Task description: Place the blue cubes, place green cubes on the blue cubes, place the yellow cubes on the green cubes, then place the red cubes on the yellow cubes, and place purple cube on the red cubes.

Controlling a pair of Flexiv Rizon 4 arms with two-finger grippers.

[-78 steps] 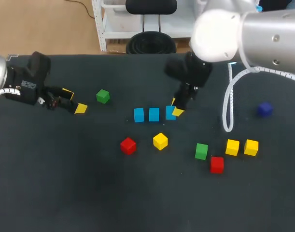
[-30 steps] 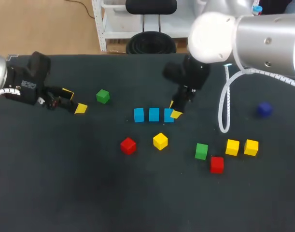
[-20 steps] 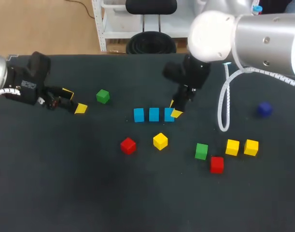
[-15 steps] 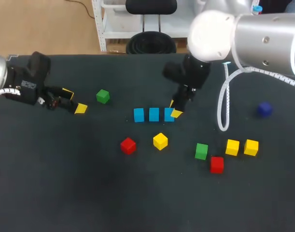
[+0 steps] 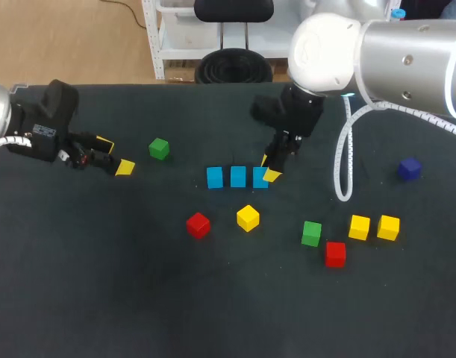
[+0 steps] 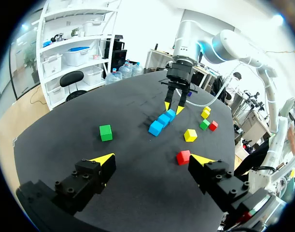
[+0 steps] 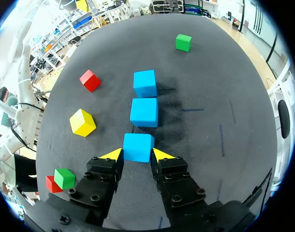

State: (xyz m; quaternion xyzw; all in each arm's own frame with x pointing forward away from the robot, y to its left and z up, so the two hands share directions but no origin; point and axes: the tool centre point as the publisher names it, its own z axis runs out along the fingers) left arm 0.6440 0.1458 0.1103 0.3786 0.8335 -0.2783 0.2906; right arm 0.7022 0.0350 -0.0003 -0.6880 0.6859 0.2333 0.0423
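Three blue cubes lie in a row mid-table: the left one (image 5: 214, 177), the middle one (image 5: 237, 177), and the right one (image 5: 260, 177). My right gripper (image 5: 269, 167) comes down onto that right blue cube (image 7: 138, 146), which rests on the table; the right gripper (image 7: 137, 155) is shut on it, a finger against each side. Far left, my left gripper (image 5: 114, 154) hovers open and empty near a green cube (image 5: 159, 148). In the left wrist view that green cube (image 6: 105, 132) lies ahead of my left gripper (image 6: 154, 162).
In front of the row lie a red cube (image 5: 198, 224) and a yellow cube (image 5: 248, 218). To the right sit a green cube (image 5: 311, 233), a red cube (image 5: 334, 253) and two yellow cubes (image 5: 359, 227) (image 5: 388, 227). A purple cube (image 5: 409, 168) is far right. A white cable (image 5: 338, 175) hangs from my right arm.
My right gripper has shifted the blue cube a little to the left, closer to the other two, and then stayed almost still. The left arm has not moved.
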